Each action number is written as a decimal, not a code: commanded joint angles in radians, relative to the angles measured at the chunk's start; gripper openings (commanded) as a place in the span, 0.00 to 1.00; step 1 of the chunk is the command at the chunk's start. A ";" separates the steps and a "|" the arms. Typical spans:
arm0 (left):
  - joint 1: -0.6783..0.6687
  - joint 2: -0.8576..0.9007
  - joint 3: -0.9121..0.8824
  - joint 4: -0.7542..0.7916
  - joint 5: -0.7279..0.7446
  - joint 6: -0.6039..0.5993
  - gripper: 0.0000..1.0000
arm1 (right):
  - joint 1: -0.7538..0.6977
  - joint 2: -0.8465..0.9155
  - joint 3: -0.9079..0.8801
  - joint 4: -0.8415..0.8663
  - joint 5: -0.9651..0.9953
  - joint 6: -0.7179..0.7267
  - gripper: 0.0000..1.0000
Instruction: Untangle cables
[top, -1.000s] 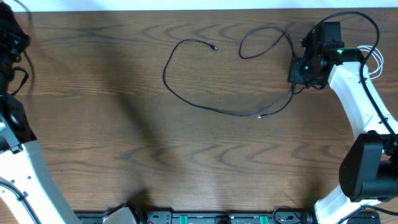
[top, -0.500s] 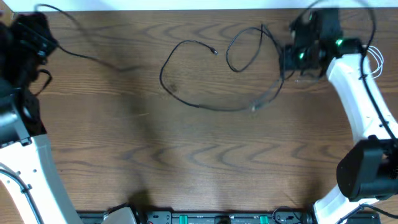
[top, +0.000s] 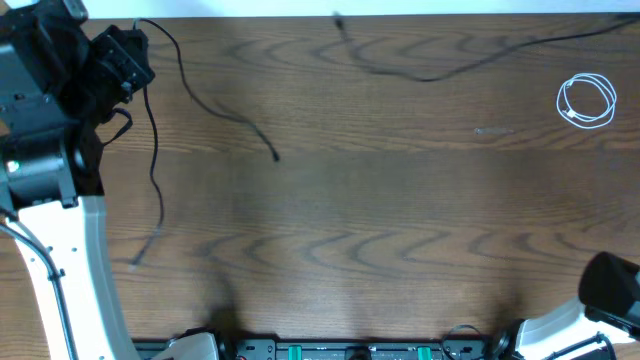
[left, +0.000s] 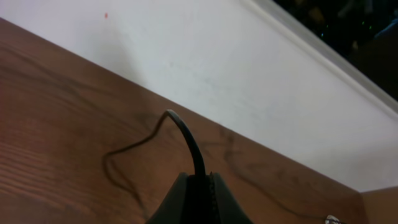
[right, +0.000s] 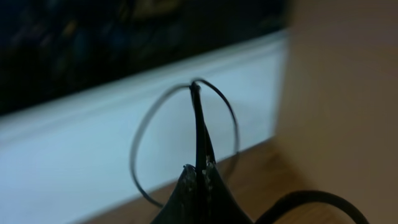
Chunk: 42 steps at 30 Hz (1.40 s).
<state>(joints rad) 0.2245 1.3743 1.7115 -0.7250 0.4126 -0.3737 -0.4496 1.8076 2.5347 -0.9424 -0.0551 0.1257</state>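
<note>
Progress since a second ago: thin black rubber cord (top: 154, 170) now moved a little right on the left side, pinched in clamped left gripper (left: 199, 177), second black cord (top: 430, 77) along far edge in clamped right gripper (right: 198, 171) (white coiled cord (top: 587, 100) parked right), basically untangled.

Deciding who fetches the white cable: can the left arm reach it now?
Probably not: the left gripper is shut on a black cable at the table's far-left corner, and the white cable lies coiled near the right edge.

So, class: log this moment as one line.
left fingers: shut on black cable | right fingers: shut on second black cable | white cable: coiled, apart
</note>
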 joint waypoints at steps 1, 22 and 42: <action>-0.017 0.026 0.007 0.003 0.005 0.022 0.07 | -0.126 -0.009 0.025 0.034 0.028 0.019 0.01; -0.080 0.077 0.007 0.001 -0.006 0.022 0.07 | -0.236 0.340 0.019 -0.350 0.096 -0.026 0.05; -0.201 0.103 0.006 -0.043 -0.006 0.087 0.07 | -0.145 0.312 0.020 -0.443 -0.451 -0.211 0.99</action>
<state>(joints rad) 0.0788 1.4528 1.7115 -0.7589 0.4088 -0.3374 -0.6418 2.2131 2.5435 -1.3636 -0.3782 -0.0143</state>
